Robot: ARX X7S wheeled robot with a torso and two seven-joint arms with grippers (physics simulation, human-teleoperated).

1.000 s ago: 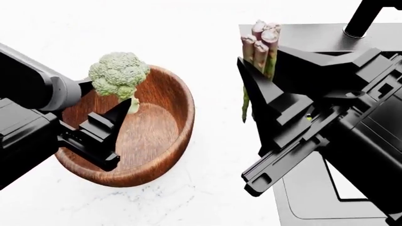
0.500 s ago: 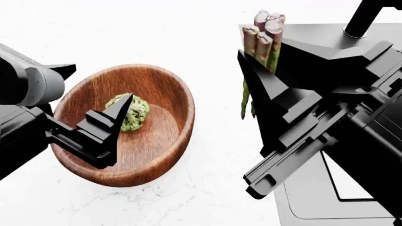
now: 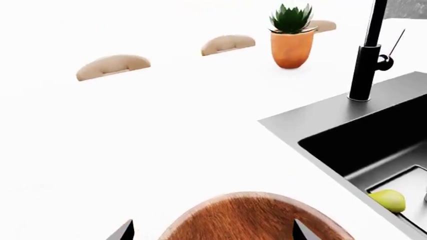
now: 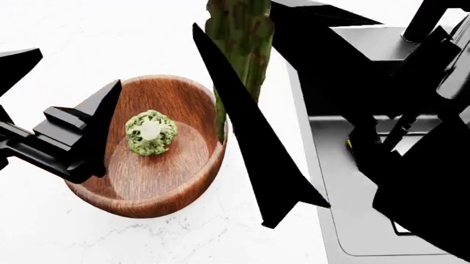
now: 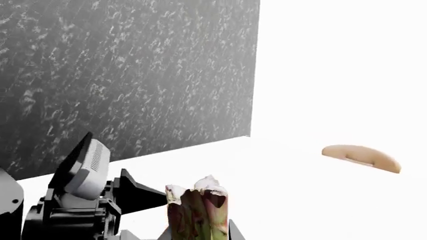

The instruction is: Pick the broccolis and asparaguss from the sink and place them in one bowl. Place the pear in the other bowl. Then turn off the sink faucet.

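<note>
While both arms hang over the white counter, the scene reads left to right as follows.

Left gripper [image 4: 52, 110]: its black fingers are spread wide with nothing between them, over the near-left rim of the bowl.
Wooden bowl [image 4: 180, 184]: reddish-brown and shallow, it sits on the counter just left of the sink.
Broccoli [image 4: 149, 132]: it lies inside the wooden bowl, pale stem end up, apart from either gripper.
Asparagus [image 4: 236, 38]: the bundle stands nearly upright, its lower tips over the bowl's right rim; the right wrist view shows the cut ends [image 5: 197, 207] between the fingers.
Right gripper [image 4: 253, 66]: closed around the asparagus, held above the counter between bowl and sink.
Sink [image 4: 353, 192]: a dark basin, largely covered by the right arm.
Pear [image 3: 388, 200]: yellow-green, on the sink floor.
Faucet [image 3: 367, 55]: a tall black post at the sink's far rim.
</note>
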